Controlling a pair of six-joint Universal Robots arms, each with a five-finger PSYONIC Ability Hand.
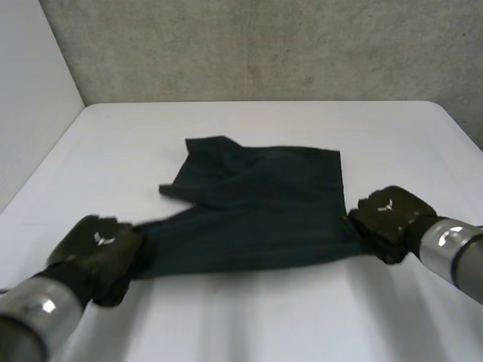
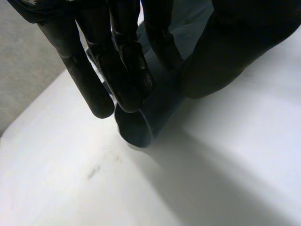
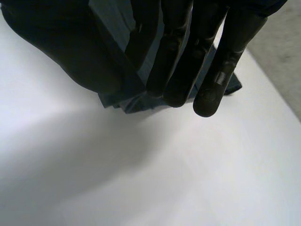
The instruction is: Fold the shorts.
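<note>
Dark blue shorts [image 1: 256,207] lie spread on the white table [image 1: 249,317], rumpled at the far left. My left hand [image 1: 98,249] is at the near left corner of the shorts, and in its wrist view the fingers [image 2: 117,70] and thumb pinch a fold of the cloth [image 2: 146,117]. At the near right corner my right hand [image 1: 389,219] grips the edge; there its fingers [image 3: 188,61] and thumb close on the bunched cloth [image 3: 127,101].
A grey wall [image 1: 264,45] runs behind the table's far edge. Bare tabletop lies in front of the shorts and beyond them.
</note>
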